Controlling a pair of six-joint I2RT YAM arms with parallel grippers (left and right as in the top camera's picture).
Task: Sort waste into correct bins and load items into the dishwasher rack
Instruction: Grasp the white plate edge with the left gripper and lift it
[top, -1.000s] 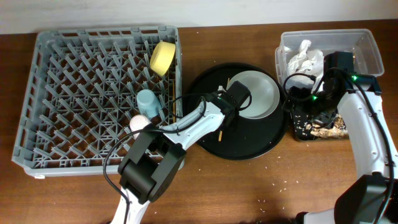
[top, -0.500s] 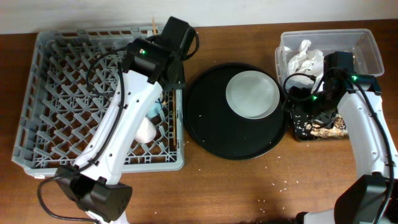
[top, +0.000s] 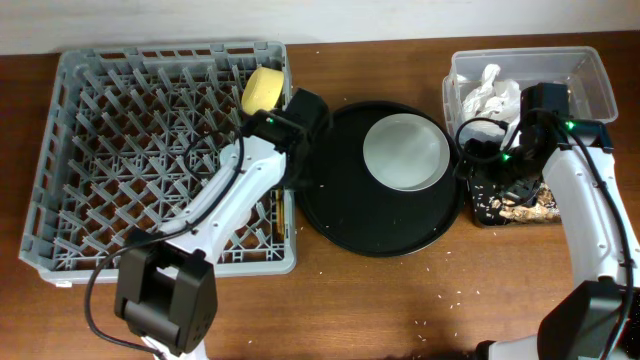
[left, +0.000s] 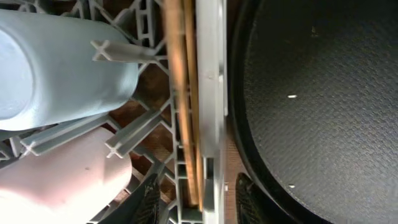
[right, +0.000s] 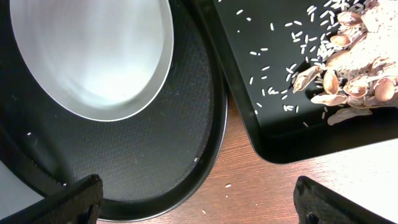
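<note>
The grey dishwasher rack (top: 90, 150) stands at the left. The yellow bowl (top: 262, 90) leans at its far right corner. My left gripper (top: 298, 180) is open and empty, straddling the rack's right wall (left: 211, 93). In the left wrist view (left: 202, 208) the chopsticks (left: 183, 93) lie along the inside of that wall, beside the blue cup (left: 56, 68) and the pink cup (left: 56, 180). The pale bowl (top: 405, 152) sits on the round black tray (top: 380, 235). My right gripper (top: 472, 178) is open and empty over the gap (right: 205, 205) between that tray and the black rectangular tray (right: 267, 118).
The clear tub (top: 590, 85) at the far right holds white napkins (top: 490, 92). Rice bits and brown pieces (right: 348, 68) lie in the black rectangular tray. A few grains (top: 450, 295) are scattered on the wooden table near the front.
My left arm left the round tray, swung over the rack's far corner and now sits at the rack's right wall. The chopsticks now lie in the rack. The right arm has not moved.
</note>
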